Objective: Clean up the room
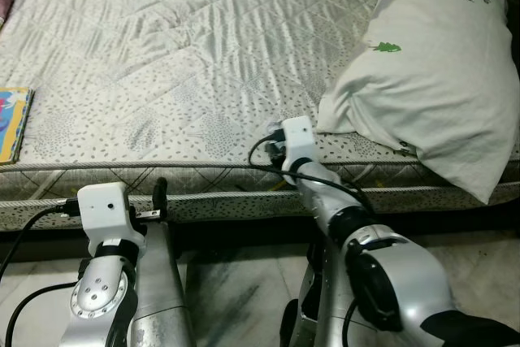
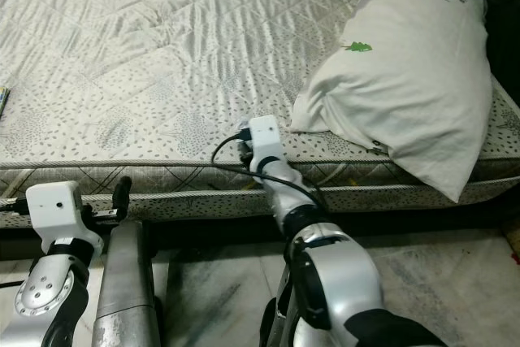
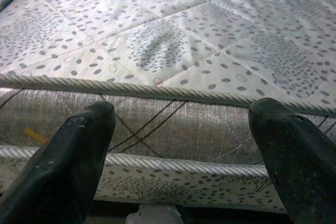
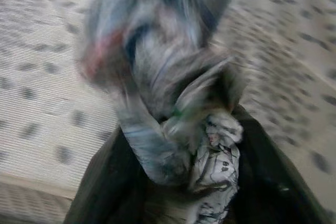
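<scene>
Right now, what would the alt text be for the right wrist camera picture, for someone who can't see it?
A blurred close-up of the right pincer with its two black fingers closed on a crumpled wad of printed paper or cloth. Behind it lies the speckled, quilted mattress.

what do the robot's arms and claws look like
Both arms are silver metal with rounded joint housings. A white boxy camera module sits on each wrist, fed by black cables. The left claw has two long black fingers; the right claw is black too.
</scene>
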You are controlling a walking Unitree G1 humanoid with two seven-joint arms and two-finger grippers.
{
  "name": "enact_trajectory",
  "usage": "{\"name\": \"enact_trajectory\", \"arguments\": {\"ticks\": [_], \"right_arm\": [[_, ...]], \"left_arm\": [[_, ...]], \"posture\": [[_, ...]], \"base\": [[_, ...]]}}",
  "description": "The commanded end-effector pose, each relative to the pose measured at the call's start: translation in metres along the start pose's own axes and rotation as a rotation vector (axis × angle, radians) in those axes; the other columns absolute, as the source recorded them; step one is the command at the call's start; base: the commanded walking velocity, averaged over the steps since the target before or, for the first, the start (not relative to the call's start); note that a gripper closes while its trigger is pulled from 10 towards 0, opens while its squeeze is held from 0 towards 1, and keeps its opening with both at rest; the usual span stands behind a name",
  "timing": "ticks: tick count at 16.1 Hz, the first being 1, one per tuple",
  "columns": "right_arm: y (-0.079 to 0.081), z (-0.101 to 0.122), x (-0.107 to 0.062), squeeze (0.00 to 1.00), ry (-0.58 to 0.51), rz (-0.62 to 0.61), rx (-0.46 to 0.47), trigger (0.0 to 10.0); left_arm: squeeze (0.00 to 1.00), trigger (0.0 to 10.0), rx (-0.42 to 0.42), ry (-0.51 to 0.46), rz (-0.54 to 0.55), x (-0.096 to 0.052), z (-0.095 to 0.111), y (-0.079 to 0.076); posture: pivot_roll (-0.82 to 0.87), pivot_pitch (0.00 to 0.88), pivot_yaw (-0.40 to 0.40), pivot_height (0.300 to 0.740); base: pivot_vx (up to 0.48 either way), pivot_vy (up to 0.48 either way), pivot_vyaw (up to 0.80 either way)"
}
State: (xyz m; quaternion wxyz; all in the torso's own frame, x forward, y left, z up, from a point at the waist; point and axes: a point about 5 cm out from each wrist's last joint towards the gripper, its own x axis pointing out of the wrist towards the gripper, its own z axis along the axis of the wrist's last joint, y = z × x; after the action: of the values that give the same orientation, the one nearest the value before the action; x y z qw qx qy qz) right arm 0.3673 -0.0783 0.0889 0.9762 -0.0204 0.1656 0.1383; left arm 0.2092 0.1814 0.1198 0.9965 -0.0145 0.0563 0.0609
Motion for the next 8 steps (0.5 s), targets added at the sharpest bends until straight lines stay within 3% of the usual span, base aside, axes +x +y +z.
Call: {"name": "enact_trajectory", "arguments": {"ticks": [1, 4, 8], "right_arm": [[-0.01, -0.011, -0.004, 0.0, 0.025, -0.02, 0.037, 0.0], [-0.025, -0.011, -0.009, 0.0, -0.023, -0.003, 0.047, 0.0], [-0.026, -0.014, -0.029, 0.0, -0.123, 0.051, 0.033, 0.0]], "left_arm": [[0.0, 10.0, 0.0, 0.012, -0.008, 0.001, -0.004, -0.001], [0.0, 10.0, -0.012, 0.013, -0.025, 0.006, -0.007, -0.003], [0.0, 10.0, 0.0, 0.014, -0.061, 0.012, -0.01, -0.005]], "posture": [[0.19, 0.078, -0.101, 0.471], [0.17, 0.046, -0.076, 0.471], [0.12, 0.02, -0.06, 0.471]], "base": [[0.0, 0.0, 0.0], [0.0, 0.0, 0.0], [0.0, 0.0, 0.0]]}}
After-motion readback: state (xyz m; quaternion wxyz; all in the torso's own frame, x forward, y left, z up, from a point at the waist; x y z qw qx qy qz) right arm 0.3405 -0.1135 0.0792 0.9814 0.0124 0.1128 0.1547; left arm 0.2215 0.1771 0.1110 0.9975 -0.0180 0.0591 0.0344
